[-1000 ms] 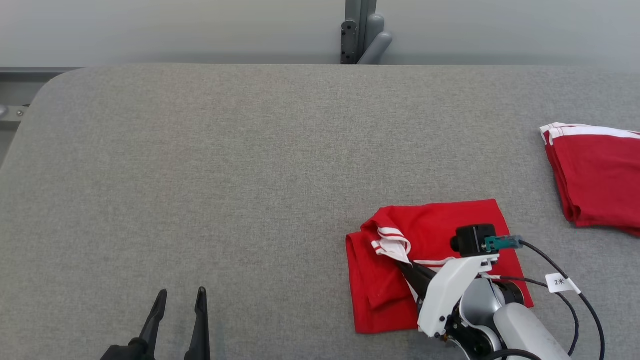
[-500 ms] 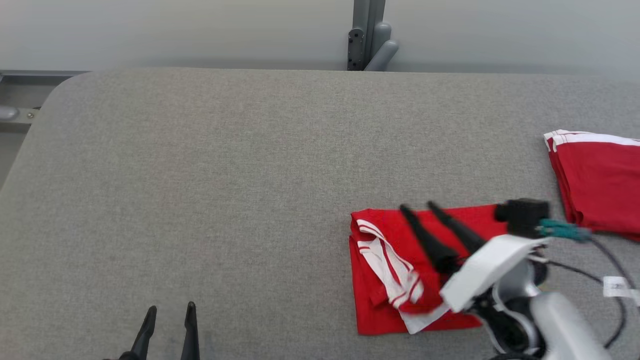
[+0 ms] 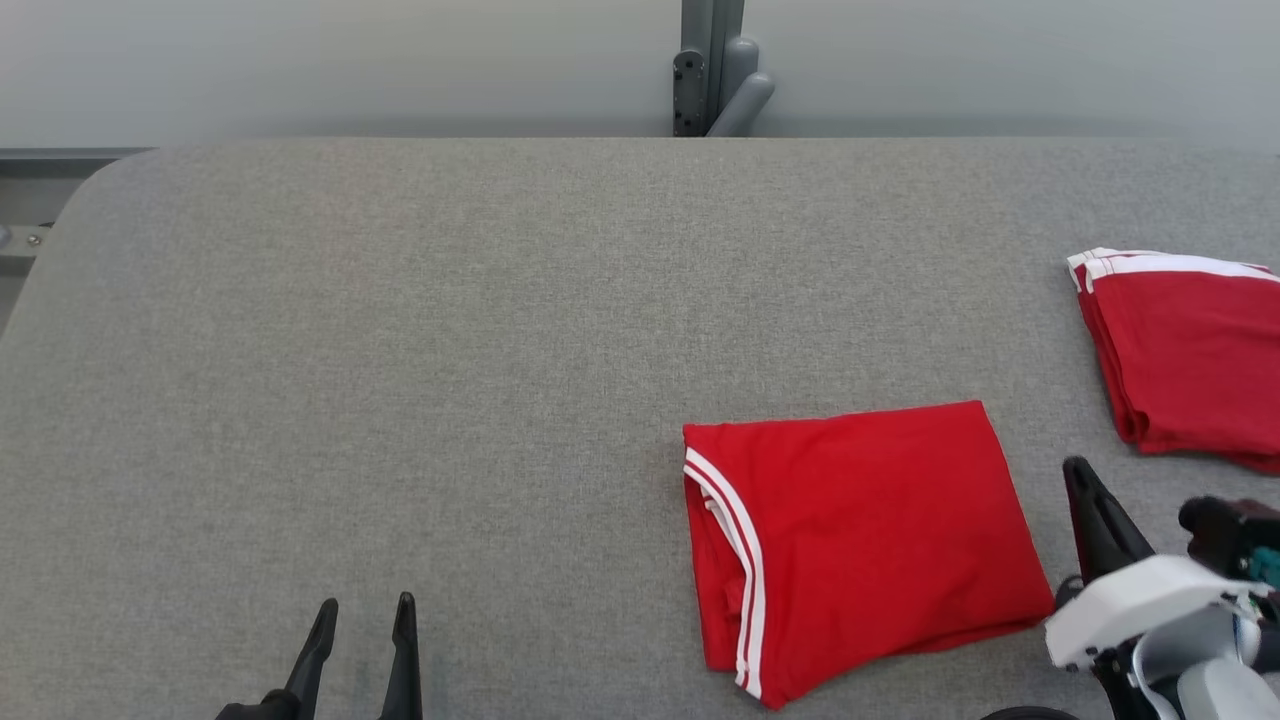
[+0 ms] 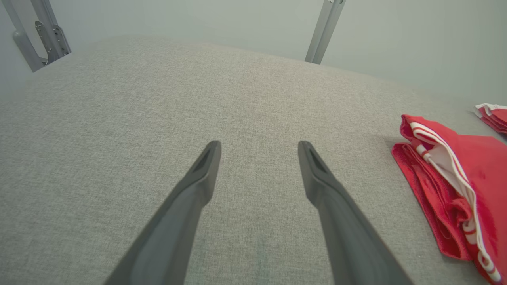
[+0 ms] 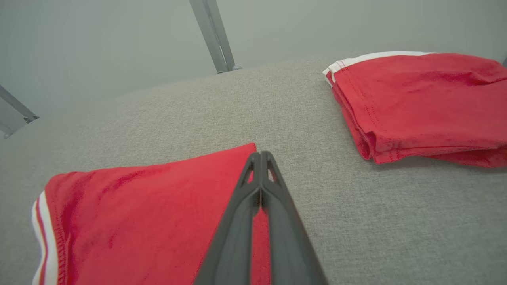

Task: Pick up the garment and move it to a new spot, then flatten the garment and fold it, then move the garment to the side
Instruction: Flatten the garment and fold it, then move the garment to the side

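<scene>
Head view: a folded red knit garment (image 3: 870,540), its white-striped hem facing left, lies near the front-right corner of the woven grey tabletop (image 3: 400,350). Another folded red pile (image 3: 1190,360) sits at the right edge. Left wrist view: the left pincer (image 4: 258,145) is spread apart. Right wrist view: the right pincer (image 5: 260,153) is pressed together beside the garment's right edge.

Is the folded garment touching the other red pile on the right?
Apart. The head view shows a strip of bare grey table between the folded garment and the red pile; the right wrist view agrees.
</scene>
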Robot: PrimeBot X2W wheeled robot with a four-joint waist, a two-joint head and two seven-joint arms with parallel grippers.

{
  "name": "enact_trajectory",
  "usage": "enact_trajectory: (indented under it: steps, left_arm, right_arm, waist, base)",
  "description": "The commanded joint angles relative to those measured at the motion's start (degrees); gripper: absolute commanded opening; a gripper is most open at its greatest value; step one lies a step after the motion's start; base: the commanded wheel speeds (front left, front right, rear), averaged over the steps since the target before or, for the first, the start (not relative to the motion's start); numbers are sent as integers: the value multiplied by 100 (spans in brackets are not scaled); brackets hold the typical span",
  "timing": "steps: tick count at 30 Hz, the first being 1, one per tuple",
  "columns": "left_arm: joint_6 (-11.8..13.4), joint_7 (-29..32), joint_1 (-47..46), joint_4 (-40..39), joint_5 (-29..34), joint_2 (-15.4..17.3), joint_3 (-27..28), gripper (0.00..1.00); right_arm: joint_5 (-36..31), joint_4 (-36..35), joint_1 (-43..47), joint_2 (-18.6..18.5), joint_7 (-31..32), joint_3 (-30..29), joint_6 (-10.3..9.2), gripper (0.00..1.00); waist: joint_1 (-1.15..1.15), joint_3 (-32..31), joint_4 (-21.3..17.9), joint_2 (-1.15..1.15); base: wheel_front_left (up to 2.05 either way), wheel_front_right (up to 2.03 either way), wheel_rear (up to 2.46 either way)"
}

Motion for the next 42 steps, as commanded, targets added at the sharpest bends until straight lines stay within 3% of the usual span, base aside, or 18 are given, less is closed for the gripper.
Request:
enact_trajectory:
  steps: [1,2,3,4,5,7,14,25,33,38,42]
  left_arm:
    - [-22,-14,23,25,-20,10,-5,100]
    - [-24,-14,114,52,30,10,-3,100]
    - [-17,-14,165,53,49,10,8,100]
    - [7,-14,221,40,55,10,35,100]
    - [35,-14,254,20,60,10,75,100]
    - [54,-14,312,-28,69,10,117,100]
    - [24,-14,393,41,88,10,162,100]
    - [-63,-14,503,235,164,10,316,100]
    - [-85,-14,471,213,173,9,325,100]
    - [-70,-14,355,139,92,9,298,100]
    - [-60,-14,277,95,11,10,191,100]
  right_arm:
    - [-200,287,150,-55,-359,-36,0,2]
    - [-389,698,283,-96,-862,-69,-1,9]
    - [-565,863,347,-132,-1076,-105,-1,24]
    - [-682,1012,422,-130,-1220,-138,-1,50]
    - [-786,1116,481,-93,-1309,-203,-1,100]
    - [-993,1195,591,-31,-1377,-385,-1,100]
    - [-1731,166,1152,374,-1392,-1227,-1,100]
    - [-2025,-148,1740,606,-1394,-1400,-1,100]
    - [-2081,-223,1721,624,-1395,-1263,-1,100]
    - [-1364,370,1388,574,-1349,-791,-1,100]
    - [-627,580,797,130,-429,-52,-1,100]
  waist:
    - [0,-97,40,0]
    - [0,-211,58,0]
    - [0,-287,71,0]
    - [0,-342,78,0]
    - [0,-384,81,0]
    - [0,-454,86,0]
    - [0,-620,71,0]
    - [0,-920,8,0]
    - [0,-966,-46,0]
    - [0,-875,-44,0]
    - [0,-698,-92,0]
  base:
    - [0,0,0]
    - [0,0,0]
    - [0,0,0]
    - [0,0,0]
    - [0,0,0]
    - [0,0,0]
    - [0,0,0]
    - [0,0,0]
    - [0,0,0]
    - [0,0,0]
    - [0,0,0]
